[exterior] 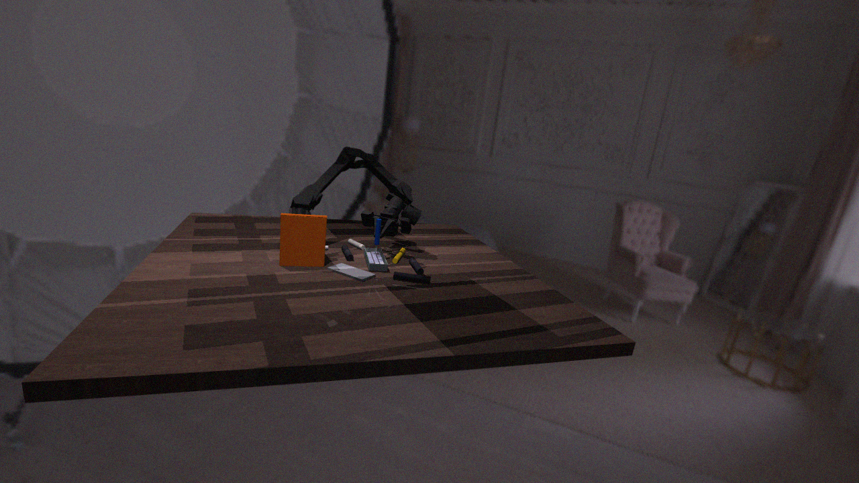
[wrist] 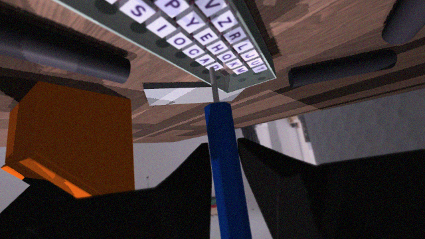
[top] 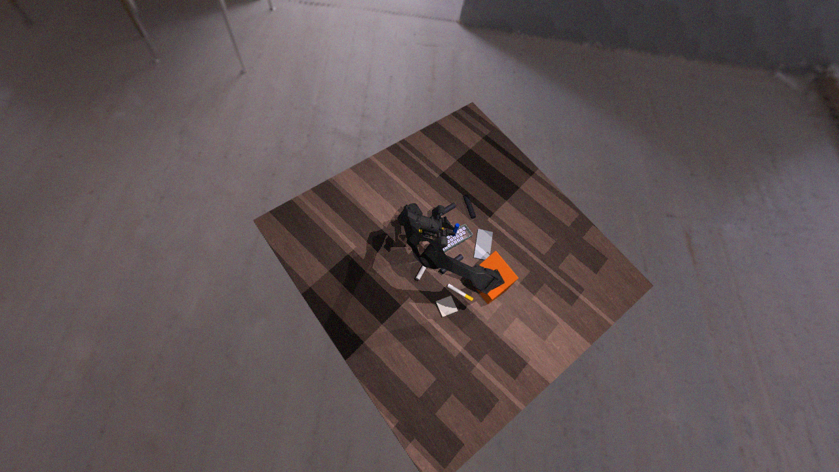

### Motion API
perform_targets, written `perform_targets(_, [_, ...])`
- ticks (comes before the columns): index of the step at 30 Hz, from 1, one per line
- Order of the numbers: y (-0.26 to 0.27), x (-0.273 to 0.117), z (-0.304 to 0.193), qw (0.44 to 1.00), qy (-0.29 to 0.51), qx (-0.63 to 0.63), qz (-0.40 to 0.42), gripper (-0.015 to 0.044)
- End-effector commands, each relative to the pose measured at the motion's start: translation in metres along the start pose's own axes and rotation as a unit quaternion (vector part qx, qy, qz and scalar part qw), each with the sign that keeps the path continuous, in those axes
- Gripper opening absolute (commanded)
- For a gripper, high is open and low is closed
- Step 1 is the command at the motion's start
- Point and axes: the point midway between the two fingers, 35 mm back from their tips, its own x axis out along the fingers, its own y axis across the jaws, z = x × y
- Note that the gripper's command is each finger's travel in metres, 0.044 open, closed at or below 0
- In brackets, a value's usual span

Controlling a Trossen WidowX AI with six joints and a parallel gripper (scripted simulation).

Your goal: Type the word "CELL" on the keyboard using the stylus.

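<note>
My gripper (wrist: 223, 147) (exterior: 380, 230) is shut on the blue stylus (wrist: 220, 133) (top: 456, 227) (exterior: 377, 231) and holds it upright, with its thin grey tip pointing down at the keyboard (top: 454, 240) (exterior: 376, 259) (wrist: 217, 48). In the wrist view the tip overlaps the lower part of the D key, at the end of the row with S, I, O, C and A. Whether it touches a key I cannot tell. The C key (wrist: 193, 52), E key (wrist: 206, 37) and L key (wrist: 240, 45) are in plain sight in the wrist view.
An orange box (top: 504, 269) (exterior: 303, 240) (wrist: 83, 139) and a pale slab (top: 484, 241) (exterior: 351, 272) (wrist: 179, 96) stand near the keyboard. Dark cylinders (exterior: 411, 278) (wrist: 342, 68) lie around it. A yellow cylinder (exterior: 398, 255) lies beside it. A white-and-yellow marker (top: 459, 292) lies near a cream square (top: 446, 306).
</note>
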Motion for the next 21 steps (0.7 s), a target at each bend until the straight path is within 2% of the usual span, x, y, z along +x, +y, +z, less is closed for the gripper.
perform_targets(1, [0.0002, 0.0045, 0.0068, 1.0, 0.002, 0.0, 0.003, 0.0])
perform_targets(4, [0.0002, 0.0045, 0.0068, 1.0, 0.002, 0.0, 0.003, 0.0])
perform_targets(7, [-0.0002, 0.0054, 0.009, 1.0, 0.001, 0.0, 0.003, 0.0079])
perform_targets(21, [-0.0003, 0.0076, 0.013, 1.0, 0.001, 0.0, 0.003, 0.0081])
